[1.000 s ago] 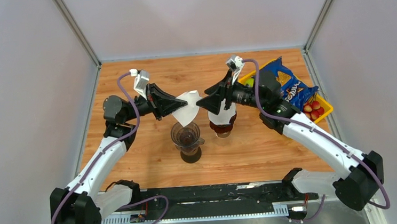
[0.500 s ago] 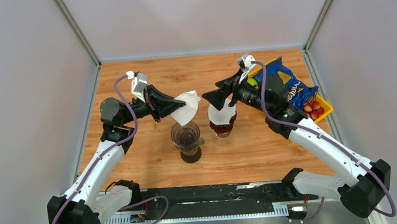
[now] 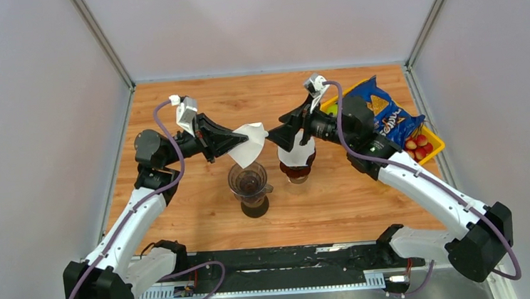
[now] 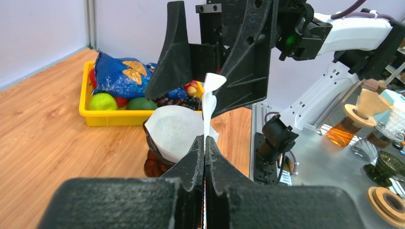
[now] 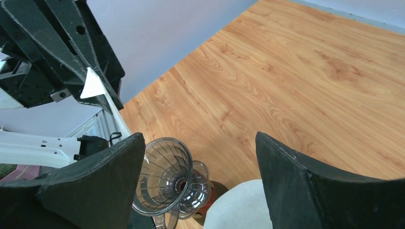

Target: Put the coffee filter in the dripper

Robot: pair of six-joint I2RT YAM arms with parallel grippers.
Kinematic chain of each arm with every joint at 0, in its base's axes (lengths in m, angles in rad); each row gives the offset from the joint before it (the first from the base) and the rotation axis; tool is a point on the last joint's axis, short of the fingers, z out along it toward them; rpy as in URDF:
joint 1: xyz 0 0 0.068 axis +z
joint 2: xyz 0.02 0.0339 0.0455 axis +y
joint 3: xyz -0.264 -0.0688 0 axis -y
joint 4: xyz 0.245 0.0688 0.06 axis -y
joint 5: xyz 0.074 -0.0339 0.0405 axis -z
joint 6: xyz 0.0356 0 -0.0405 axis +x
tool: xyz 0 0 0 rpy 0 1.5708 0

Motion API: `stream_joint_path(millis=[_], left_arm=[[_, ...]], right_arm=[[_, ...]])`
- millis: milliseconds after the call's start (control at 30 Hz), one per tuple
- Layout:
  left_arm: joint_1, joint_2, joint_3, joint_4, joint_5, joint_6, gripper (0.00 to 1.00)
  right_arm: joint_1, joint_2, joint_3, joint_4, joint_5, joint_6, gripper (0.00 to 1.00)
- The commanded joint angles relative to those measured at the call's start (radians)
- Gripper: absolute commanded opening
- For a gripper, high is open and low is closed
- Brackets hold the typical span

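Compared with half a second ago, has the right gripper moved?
Yes. The right gripper has swung left, away from the yellow tray, toward the coffee filter.

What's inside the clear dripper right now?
Nothing: the dripper shows only its bare ribbed walls and bottom hole. The paper filter is outside it, pinched in the left gripper. A finger of the right gripper covers part of its rim.

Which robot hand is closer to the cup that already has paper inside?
Right. The right gripper hangs open just above the paper-lined dripper; the left gripper, shut on the loose filter, is farther left, near the empty dripper.
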Motion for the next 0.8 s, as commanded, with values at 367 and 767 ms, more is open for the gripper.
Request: stream_joint_path(millis=[367, 767], left_arm=[[-0.004, 0.006, 0.021, 0.004, -0.010, 0.027, 0.00], [-0.003, 0.030, 0.029, 0.028, -0.003, 0.002, 0.00]], right_arm=[[0.000, 0.030, 0.072, 0.023, -0.166, 0.010, 0.88], [0.029, 0.091, 0.107, 0.035, -0.188, 0.009, 0.88]])
